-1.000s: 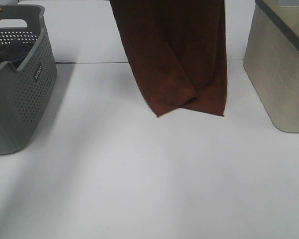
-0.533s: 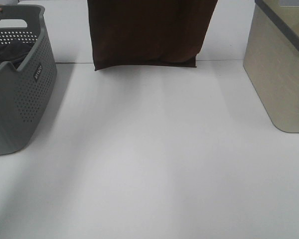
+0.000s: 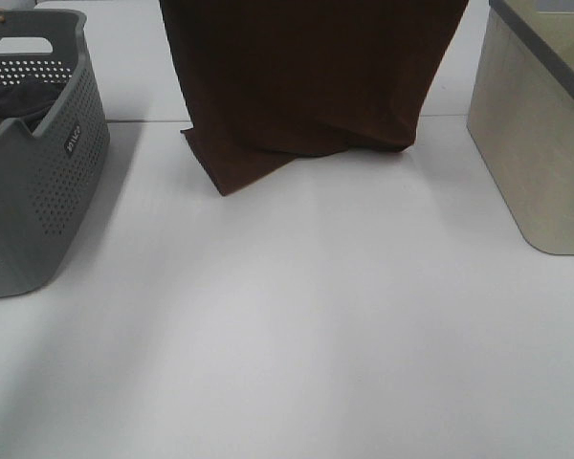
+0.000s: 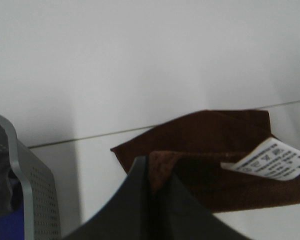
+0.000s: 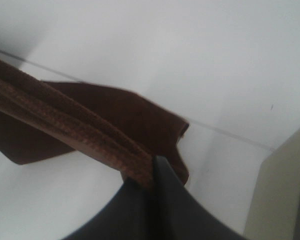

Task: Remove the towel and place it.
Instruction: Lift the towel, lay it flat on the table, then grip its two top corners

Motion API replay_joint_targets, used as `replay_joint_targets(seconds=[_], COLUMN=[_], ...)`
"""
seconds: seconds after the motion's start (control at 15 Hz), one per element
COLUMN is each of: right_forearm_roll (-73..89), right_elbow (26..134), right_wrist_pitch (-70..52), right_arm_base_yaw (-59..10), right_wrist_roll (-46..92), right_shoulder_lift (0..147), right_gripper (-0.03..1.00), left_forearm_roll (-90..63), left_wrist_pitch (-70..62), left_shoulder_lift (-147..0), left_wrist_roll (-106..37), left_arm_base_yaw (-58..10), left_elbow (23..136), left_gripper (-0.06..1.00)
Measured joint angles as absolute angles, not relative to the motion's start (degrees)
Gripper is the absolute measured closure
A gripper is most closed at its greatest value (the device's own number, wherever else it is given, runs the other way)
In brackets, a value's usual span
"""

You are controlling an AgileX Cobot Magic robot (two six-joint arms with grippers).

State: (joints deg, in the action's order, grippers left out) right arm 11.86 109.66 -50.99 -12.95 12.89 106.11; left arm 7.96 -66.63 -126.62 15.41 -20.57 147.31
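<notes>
The dark brown towel hangs from above the top edge of the exterior high view, its lower hem crumpled on the white table at the back middle. Both grippers are out of that view. In the left wrist view my left gripper is shut on one top corner of the towel, and a white care label shows on the cloth. My right gripper pinches the other top edge of the towel, which stretches away from it as a folded band.
A grey perforated basket with dark cloth inside stands at the left edge. A beige bin with a grey rim stands at the right edge. A seam in the table runs behind the towel.
The towel swung from hanging low at centre, lifted and spread wide, and now its hem has dropped back and folds onto the table further back and left.
</notes>
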Motion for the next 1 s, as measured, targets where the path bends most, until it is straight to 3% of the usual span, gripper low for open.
replay_joint_targets(seconds=[0.27, 0.53, 1.0], right_forearm_roll=[10.14, 11.57, 16.73], right_elbow=[109.66, 105.88, 75.52], right_wrist_pitch=[-65.37, -68.53, -68.75], right_arm_base_yaw=[-12.38, -12.38, -12.66], right_wrist_roll=[9.85, 7.28, 6.93], right_shoulder_lift=[106.11, 104.45, 86.92], right_gripper=[0.97, 0.97, 0.97], left_forearm_roll=[0.34, 0.0, 0.63], left_wrist_pitch=[-68.87, -67.9, -65.37], left_shoulder_lift=[-125.25, -113.56, -96.49], left_wrist_roll=[11.97, 11.17, 14.61], left_arm_base_yaw=[-20.63, -22.4, -30.65], left_elbow=[141.92, 117.28, 85.83], left_gripper=[0.94, 0.94, 0.94])
